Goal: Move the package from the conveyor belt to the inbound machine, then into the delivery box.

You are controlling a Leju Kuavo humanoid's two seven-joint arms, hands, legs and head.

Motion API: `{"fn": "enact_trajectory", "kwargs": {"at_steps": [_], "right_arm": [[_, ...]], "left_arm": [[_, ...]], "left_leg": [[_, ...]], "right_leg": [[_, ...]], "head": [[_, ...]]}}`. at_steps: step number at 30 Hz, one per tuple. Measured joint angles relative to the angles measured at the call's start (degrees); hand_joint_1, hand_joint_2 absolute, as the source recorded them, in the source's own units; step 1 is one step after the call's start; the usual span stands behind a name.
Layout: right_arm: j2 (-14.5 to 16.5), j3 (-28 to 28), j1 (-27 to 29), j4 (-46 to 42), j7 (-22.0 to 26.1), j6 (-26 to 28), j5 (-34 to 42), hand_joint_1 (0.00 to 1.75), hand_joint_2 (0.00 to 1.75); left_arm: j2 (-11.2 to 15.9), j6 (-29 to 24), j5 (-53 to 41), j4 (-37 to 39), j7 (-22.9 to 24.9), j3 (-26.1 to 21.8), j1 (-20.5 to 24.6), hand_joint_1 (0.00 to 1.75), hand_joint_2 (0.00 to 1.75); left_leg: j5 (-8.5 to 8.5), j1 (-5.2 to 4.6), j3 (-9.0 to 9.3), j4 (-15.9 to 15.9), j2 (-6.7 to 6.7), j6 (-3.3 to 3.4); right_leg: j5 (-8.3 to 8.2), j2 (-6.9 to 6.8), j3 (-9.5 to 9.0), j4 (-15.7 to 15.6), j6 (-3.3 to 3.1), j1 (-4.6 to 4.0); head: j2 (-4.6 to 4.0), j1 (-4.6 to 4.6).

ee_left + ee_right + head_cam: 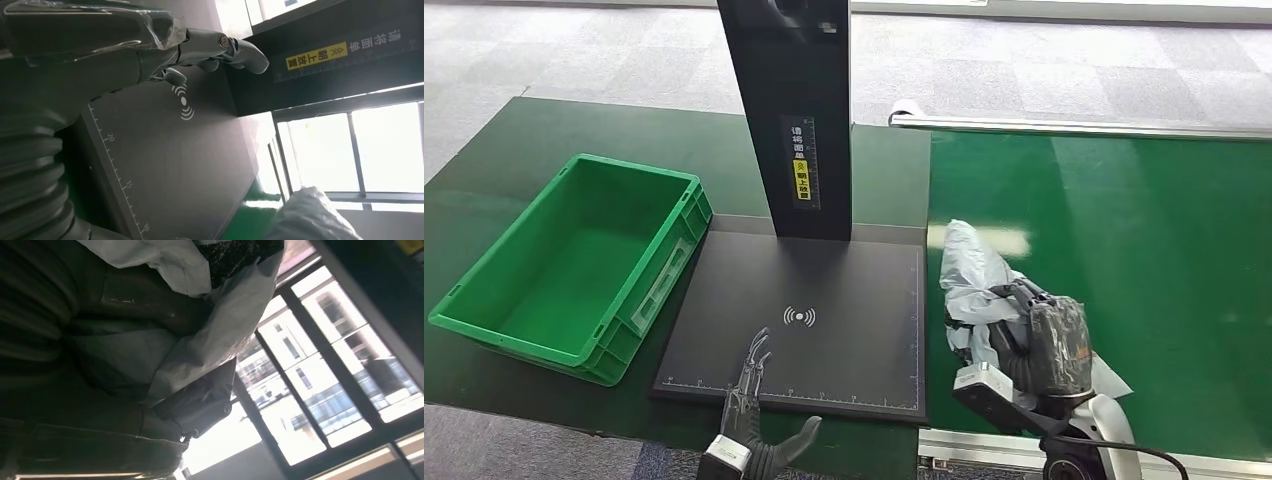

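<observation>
At lower right of the head view, the robot's right hand (1024, 335) grips a crumpled grey package (972, 275) over the green conveyor belt (1124, 230), just beside the black inbound machine (824, 330) at centre. The left hand (749, 405) hovers empty, fingers spread, over the machine's near edge; a green delivery box (484, 325) sits at left.

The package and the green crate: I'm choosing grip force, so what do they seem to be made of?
The package, held by the right hand, looks like a soft grey plastic mailer bag: it is creased, crumpled and slightly shiny. The green crate looks like rigid moulded plastic, with straight ribbed walls, handle slots and a smooth, faintly glossy finish. Contents of the bag cannot be told.
</observation>
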State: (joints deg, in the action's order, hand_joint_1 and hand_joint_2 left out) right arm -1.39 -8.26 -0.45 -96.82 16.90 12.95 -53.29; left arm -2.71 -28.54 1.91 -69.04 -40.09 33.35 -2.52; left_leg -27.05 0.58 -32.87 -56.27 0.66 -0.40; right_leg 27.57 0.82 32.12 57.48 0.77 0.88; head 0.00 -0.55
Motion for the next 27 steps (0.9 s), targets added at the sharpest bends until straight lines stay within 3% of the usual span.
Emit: {"fn": "enact_trajectory", "kwargs": {"at_steps": [7, 12, 16, 22, 27], "right_arm": [[0.3, -15.1, -16.1, 10.3, 1.3, -11.6, 8.9, 1.75, 1.75], [3.0, -24.0, -24.8, 21.3, 1.8, -14.7, 14.1, 1.75, 1.75], [5.8, -29.0, -29.1, 29.1, 2.2, -15.8, 17.1, 0.00, 1.75], [9.0, -33.7, -32.2, 38.1, 1.7, -17.7, 21.6, 0.00, 1.75], [8.7, -32.5, -31.7, 41.2, 4.2, -21.3, 32.1, 0.00, 1.75]], "left_arm": [[-1.1, -2.1, -1.4, -0.1, 0.0, -4.4, 0.2, 0.00, 1.75], [-1.8, -2.4, -2.2, -0.5, 0.0, -7.9, 0.2, 0.00, 1.75], [-2.8, -2.6, -3.2, -0.5, 0.0, -10.1, 0.2, 0.00, 1.75], [-3.7, -2.8, -4.5, -1.3, 0.0, -12.8, -0.7, 0.00, 1.75], [-3.8, -2.9, -4.8, -2.6, 0.4, -14.8, -2.5, 0.00, 1.75]], "left_leg": [[0.08, 0.01, 0.05, 0.0, 0.02, 0.03], [0.09, 0.01, 0.04, 0.0, 0.06, 0.04], [0.08, 0.01, 0.02, 0.0, 0.05, 0.04], [0.08, 0.01, 0.02, 0.0, 0.06, 0.03], [0.08, -0.01, 0.04, 0.0, 0.06, 0.04]], "right_leg": [[-0.02, -0.02, -0.06, 0.0, 0.00, -0.02], [-0.01, -0.05, -0.05, 0.0, 0.00, -0.02], [-0.01, -0.05, -0.02, 0.0, 0.01, -0.02], [0.00, -0.05, -0.01, 0.0, 0.00, -0.01], [-0.01, -0.05, 0.01, 0.0, 0.00, 0.01]], "head": [[0.00, 0.02], [0.00, 0.01], [0.00, 0.01], [0.00, 0.02], [0.00, 0.01]]}}
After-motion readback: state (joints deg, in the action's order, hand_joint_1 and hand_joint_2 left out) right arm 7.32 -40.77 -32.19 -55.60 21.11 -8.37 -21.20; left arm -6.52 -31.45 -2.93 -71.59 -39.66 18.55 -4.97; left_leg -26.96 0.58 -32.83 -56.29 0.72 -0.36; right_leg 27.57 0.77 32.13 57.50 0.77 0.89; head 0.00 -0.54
